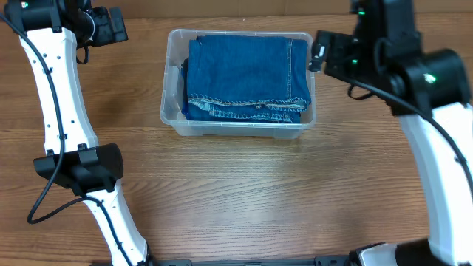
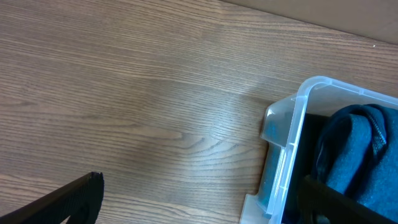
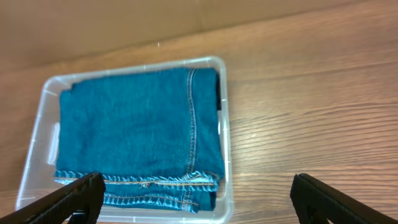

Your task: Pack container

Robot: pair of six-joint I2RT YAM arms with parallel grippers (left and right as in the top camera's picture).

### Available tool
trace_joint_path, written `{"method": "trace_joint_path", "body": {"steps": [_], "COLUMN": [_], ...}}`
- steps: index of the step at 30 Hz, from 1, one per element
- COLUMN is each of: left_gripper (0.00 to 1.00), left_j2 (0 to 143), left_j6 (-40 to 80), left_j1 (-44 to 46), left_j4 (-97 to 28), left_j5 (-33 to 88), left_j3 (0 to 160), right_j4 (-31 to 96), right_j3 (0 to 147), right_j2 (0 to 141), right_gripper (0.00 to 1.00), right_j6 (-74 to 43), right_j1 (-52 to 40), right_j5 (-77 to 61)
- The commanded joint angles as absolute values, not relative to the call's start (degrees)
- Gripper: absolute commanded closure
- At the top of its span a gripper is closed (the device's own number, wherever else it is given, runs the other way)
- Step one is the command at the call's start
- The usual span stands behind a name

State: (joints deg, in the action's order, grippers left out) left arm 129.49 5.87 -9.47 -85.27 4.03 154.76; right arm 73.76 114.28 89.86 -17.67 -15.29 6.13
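Observation:
The clear plastic container (image 1: 171, 118) stands at the back middle of the wooden table. Folded blue jeans (image 1: 247, 77) lie inside it and fill most of it. The container also shows in the right wrist view (image 3: 225, 124) with the jeans (image 3: 130, 124), and its corner shows in the left wrist view (image 2: 292, 134). My left gripper (image 1: 111, 28) is open and empty, up at the back left beside the container; its fingers (image 2: 199, 202) hang clear of the container's left wall. My right gripper (image 1: 319, 50) is open and empty, raised at the container's right end (image 3: 196, 199).
A brown cardboard wall (image 3: 93, 25) runs along the table's far edge. Bare wooden table (image 1: 259, 192) lies in front of the container. The left arm's base (image 1: 81, 166) stands at the front left and the right arm's white link (image 1: 443, 170) at the right.

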Motion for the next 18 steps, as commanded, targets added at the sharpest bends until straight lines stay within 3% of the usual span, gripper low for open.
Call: {"method": "trace_joint_path", "body": {"steps": [1, 4, 6, 10, 18], "left_gripper": [0.0, 0.0, 0.0, 0.0, 0.0], "left_j2": [129.3, 129.3, 129.3, 129.3, 129.3], "left_j6": [6.4, 6.4, 6.5, 6.5, 6.5], "left_j1": [-9.3, -9.3, -9.3, -9.3, -9.3], "left_j4": [-85.1, -85.1, -85.1, -85.1, -85.1], "left_j5": [4.3, 4.3, 4.3, 4.3, 4.3], "left_j3": [154.9, 154.9, 154.9, 154.9, 154.9], "right_j4": [74.4, 71.9, 62.6, 38.5, 9.5], "right_j3": [115.1, 113.9, 106.3, 78.2, 35.9], "right_j2": [81.5, 75.3, 68.0, 50.4, 25.9], "right_gripper": [0.0, 0.0, 0.0, 0.0, 0.0], "right_j6": [-12.8, -12.1, -11.7, -1.2, -1.3], "right_j1": [-12.8, -9.7, -7.9, -7.0, -7.0], "right_j5": [7.1, 7.0, 7.0, 2.4, 1.8]}}
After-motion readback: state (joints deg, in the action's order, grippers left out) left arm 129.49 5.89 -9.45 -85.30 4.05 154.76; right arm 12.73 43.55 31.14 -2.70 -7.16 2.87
